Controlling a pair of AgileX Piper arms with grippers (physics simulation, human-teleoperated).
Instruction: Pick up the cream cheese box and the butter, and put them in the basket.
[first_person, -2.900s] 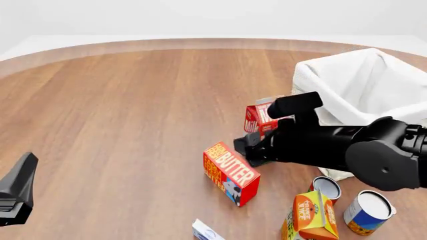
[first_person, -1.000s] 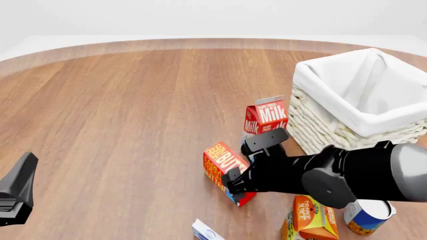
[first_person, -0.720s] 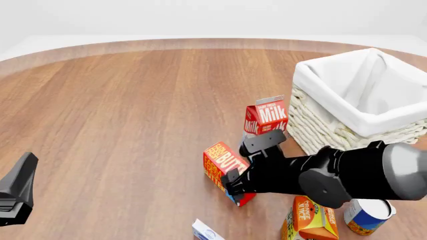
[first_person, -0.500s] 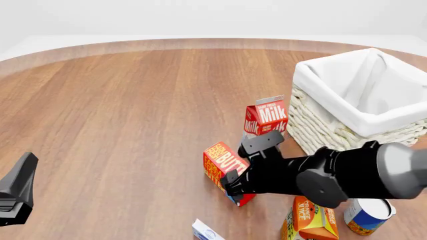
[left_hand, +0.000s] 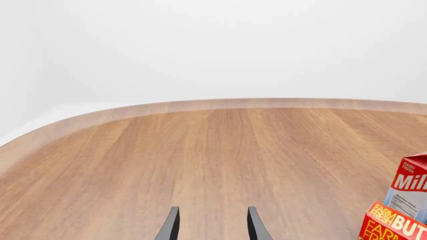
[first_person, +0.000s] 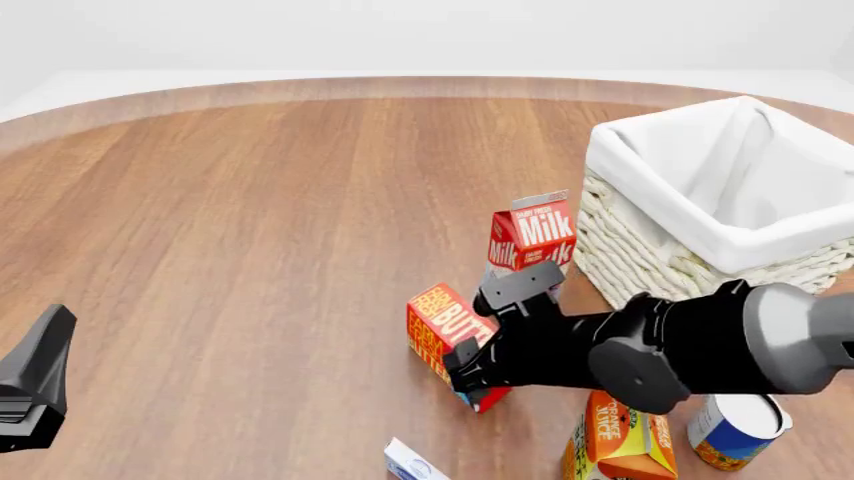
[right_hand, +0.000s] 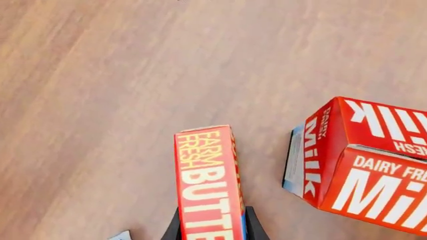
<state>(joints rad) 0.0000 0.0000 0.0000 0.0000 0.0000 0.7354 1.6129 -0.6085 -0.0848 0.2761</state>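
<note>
- Right gripper (first_person: 470, 362) sits low over the butter (first_person: 451, 335), a finger on each long side; in the right wrist view the fingertips (right_hand: 175, 227) hug the box's flanks. Looks closed on it or nearly so, but contact can't be confirmed, so can't tell if the grip is made.
- Butter lies on the table (first_person: 240, 230), approx. mid-right in the front view, just in front of the milk carton (first_person: 533, 234) and apart from it.
- Cream cheese box (first_person: 412, 462) is near the front edge, only partly in frame, untouched.
- Basket (first_person: 641, 235) stands to the right beyond the milk carton; no item visible inside.
- Left gripper (left_hand: 211, 226) hovers over bare wood, fingers parted, nothing btwn them.
- Juice carton (first_person: 621, 430) and a can (first_person: 731, 420) stand close under the right arm.
- Step, as I judge: grasping the butter, 1st of two picks. Next needs a firm squeeze, straight lift clear of the milk carton, then a swing right over the basket rim.
</note>
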